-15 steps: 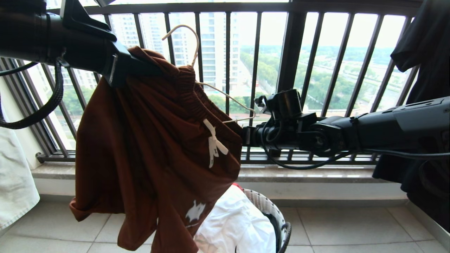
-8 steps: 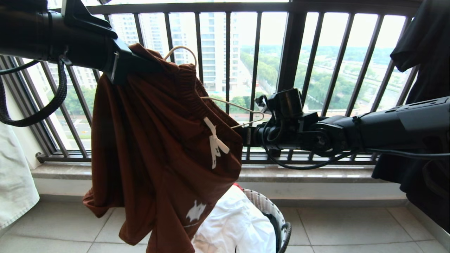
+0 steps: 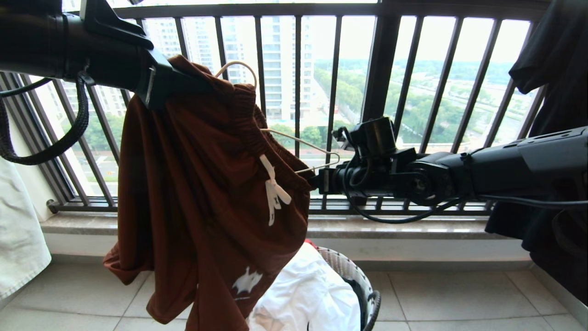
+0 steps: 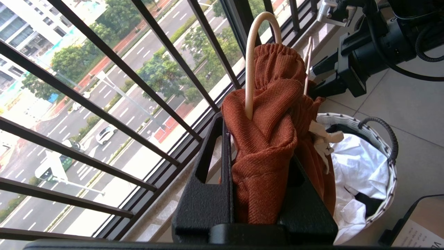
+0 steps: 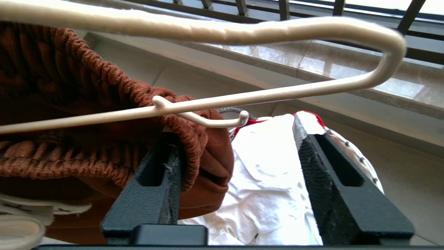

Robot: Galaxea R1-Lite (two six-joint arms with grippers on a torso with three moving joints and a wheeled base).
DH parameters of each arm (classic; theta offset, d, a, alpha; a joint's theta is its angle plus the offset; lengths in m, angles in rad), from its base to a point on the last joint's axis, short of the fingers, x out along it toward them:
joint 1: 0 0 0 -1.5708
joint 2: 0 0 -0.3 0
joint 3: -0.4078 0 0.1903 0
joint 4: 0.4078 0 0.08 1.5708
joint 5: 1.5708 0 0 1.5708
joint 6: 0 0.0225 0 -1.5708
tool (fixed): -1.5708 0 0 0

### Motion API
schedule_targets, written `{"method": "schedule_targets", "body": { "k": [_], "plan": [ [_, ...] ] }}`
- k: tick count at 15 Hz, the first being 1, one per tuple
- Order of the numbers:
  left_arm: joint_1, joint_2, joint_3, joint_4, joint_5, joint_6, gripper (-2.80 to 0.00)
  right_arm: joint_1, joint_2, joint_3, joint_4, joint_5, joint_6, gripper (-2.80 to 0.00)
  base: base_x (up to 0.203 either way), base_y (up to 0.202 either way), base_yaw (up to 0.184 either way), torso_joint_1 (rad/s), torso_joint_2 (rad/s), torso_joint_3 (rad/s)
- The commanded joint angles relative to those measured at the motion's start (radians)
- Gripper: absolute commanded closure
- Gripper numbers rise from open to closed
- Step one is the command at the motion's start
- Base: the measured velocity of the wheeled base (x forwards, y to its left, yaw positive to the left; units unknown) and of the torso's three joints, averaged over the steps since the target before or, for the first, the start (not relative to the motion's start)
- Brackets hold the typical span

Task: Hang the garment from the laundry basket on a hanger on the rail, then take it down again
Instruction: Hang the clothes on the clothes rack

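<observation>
The garment (image 3: 202, 184), rust-brown shorts with a white drawstring, hangs in front of the balcony bars with the cream wire hanger (image 3: 303, 145) threaded through its waistband. My left gripper (image 3: 183, 85) at the upper left is shut on a bunch of the waistband (image 4: 270, 114); the hanger's hook (image 4: 250, 52) rises out of that bunch. My right gripper (image 3: 313, 181) stands open at the waistband's right end, where the fabric (image 5: 194, 152) rests against one finger. The hanger's notched end (image 5: 242, 100) crosses just above the jaws. The laundry basket (image 3: 367, 285) stands on the floor below. The rail is out of view.
The black balcony railing (image 3: 381, 69) and a stone sill (image 3: 404, 227) run behind the garment. A black T-shirt (image 3: 556, 69) hangs at the right edge and a pale cloth (image 3: 18, 239) at the left. White laundry (image 3: 308, 294) fills the basket.
The right gripper has opened and let go of the waistband's end. The hanger's hook has dropped lower against the shorts, and the fabric has sagged slightly down and left.
</observation>
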Motion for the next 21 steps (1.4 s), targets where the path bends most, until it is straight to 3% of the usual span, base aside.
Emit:
{"method": "schedule_targets", "body": {
  "k": [1,4,11,14,17,21],
  "plan": [
    [0.000,0.003,0.000,-0.002,-0.002,0.003,0.00,-0.003,-0.003,0.002,0.024,0.001,-0.033,-2.80,0.000,0.000,0.000,0.000,0.00,0.000],
    [0.000,0.005,-0.001,-0.003,-0.002,0.003,0.00,-0.023,-0.009,-0.003,0.090,-0.001,-0.100,-2.80,0.000,0.000,0.000,0.000,0.00,0.000],
    [0.000,0.006,-0.011,-0.005,-0.002,0.003,0.00,-0.070,-0.018,0.004,0.089,0.001,-0.137,-2.80,0.000,0.000,0.000,0.000,0.00,0.000],
    [0.000,0.011,0.005,-0.066,-0.001,-0.001,0.00,-0.081,-0.039,0.026,0.075,0.017,-0.156,-2.80,0.000,0.000,0.000,0.000,0.00,0.000],
    [0.000,0.006,0.032,-0.068,-0.002,0.000,0.00,-0.095,-0.077,0.077,-0.051,0.126,-0.069,-2.80,0.000,0.000,0.000,0.000,0.00,0.000],
    [0.000,0.008,0.032,-0.068,-0.002,0.000,0.00,-0.076,-0.070,0.095,-0.158,0.144,0.052,-2.80,0.000,0.000,0.000,0.000,0.00,0.000]
  ]
}}
